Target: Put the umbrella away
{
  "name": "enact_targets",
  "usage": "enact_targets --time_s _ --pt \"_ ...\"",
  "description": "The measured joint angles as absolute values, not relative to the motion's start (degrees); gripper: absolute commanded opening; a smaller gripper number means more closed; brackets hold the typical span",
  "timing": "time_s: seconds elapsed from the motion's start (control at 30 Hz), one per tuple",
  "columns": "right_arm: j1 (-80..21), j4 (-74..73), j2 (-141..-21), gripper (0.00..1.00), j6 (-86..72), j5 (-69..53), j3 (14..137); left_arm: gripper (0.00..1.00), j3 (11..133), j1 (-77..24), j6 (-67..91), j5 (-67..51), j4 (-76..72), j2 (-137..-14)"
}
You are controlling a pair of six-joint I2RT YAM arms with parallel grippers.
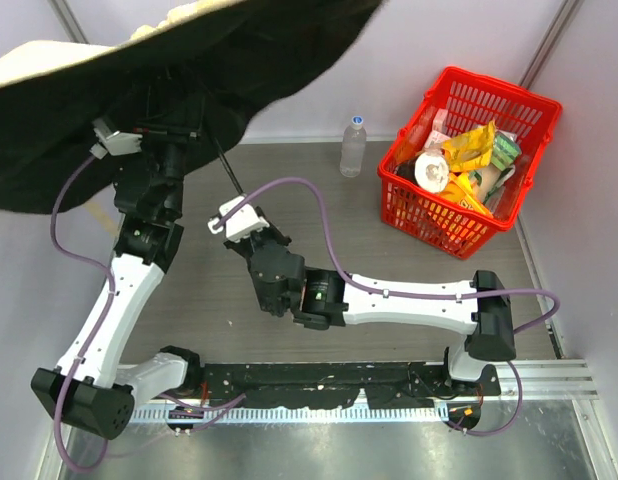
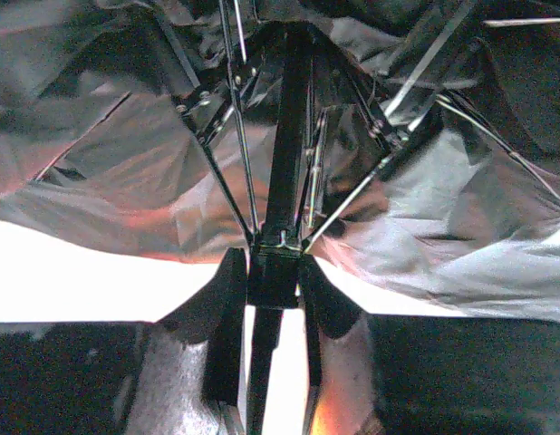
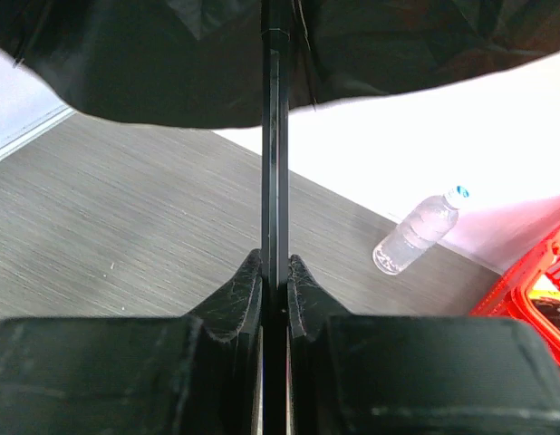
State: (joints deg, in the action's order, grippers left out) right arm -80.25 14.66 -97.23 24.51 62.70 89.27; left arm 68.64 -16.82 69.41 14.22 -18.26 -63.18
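**Open umbrella held on its shaft by both arms**

The umbrella [image 1: 139, 100] is spread open well to the left of the red basket [image 1: 467, 228], its dark underside facing the table [image 1: 389, 250]. The left gripper [image 2: 273, 272] pinches the slider [image 2: 280, 249] beneath the ribs [image 2: 233, 136]. The right gripper [image 3: 275, 272], nearer the basket, pinches the thin black shaft [image 3: 273, 136]. A water bottle [image 1: 353, 147] stands just left of the basket.

A robot lab cell: plain lilac walls [image 1: 459, 50] box in a grey table [image 1: 369, 240] with a metal mounting rail [image 1: 554, 378].
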Motion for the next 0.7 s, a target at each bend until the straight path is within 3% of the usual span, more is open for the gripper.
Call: enact_targets --time_s 0.23,0.3,0.47,0.7 --pt "-78.2 14.0 -94.8 0.01 21.3 56.6 86.3 0.00 66.3 -17.7 72.1 9.9 -16.6 -61.1" --pt "-78.1 12.4 -94.1 0.01 20.3 56.3 85.9 0.00 61.6 -20.4 74.8 12.4 -20.5 -59.3" --pt "-72.4 15.7 -94.1 0.01 18.1 53.4 85.8 0.00 49.7 -31.7 77.8 4.8 -18.5 -53.8" --pt "-71.4 13.3 -91.9 0.01 13.1 50.2 80.4 0.00 46.2 -33.4 77.1 6.5 -15.0 -51.3"
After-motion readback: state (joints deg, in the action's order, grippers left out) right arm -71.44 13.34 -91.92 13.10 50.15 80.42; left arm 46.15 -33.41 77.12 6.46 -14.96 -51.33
